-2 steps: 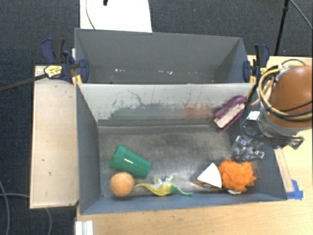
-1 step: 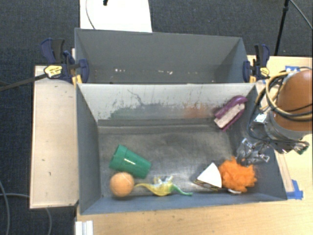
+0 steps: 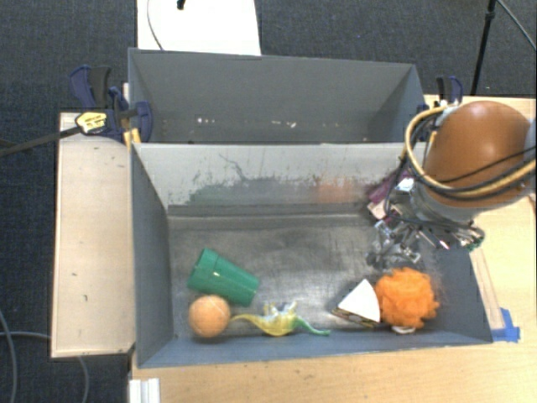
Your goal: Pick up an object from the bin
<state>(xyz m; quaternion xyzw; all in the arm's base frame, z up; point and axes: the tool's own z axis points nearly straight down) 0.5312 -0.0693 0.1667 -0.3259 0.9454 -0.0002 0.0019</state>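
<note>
The fluffy orange ball (image 3: 408,299) lies on the floor of the grey bin (image 3: 277,233), down in the corner at about 5 o'clock. It sits close to the front wall.

The claw (image 3: 394,254) is just beside the ball, at about 11 o'clock from it. So from the claw, the ball is at about 5 o'clock. The claw hangs low over the bin floor. I cannot tell if it touches the ball. I cannot tell if the claw is open or closed, because its parts look like one dark tangle. Nothing can be seen held in it.

At 9 o'clock from the ball, touching it or almost touching it, lies a white wedge (image 3: 361,302) with a pointy top. It is at about 7 o'clock from the claw.

Farther out at 9 o'clock, along the front wall, lies a yellow and green toy animal (image 3: 277,320). Past that is a peach ball (image 3: 209,316), near the bin's 7 o'clock corner. A green cup (image 3: 221,277) lies on its side just above the peach ball, at about 1 o'clock from it.

Above the claw, at about 1 o'clock, is the arm's big round orange cover (image 3: 478,149) with cables around it.
</note>
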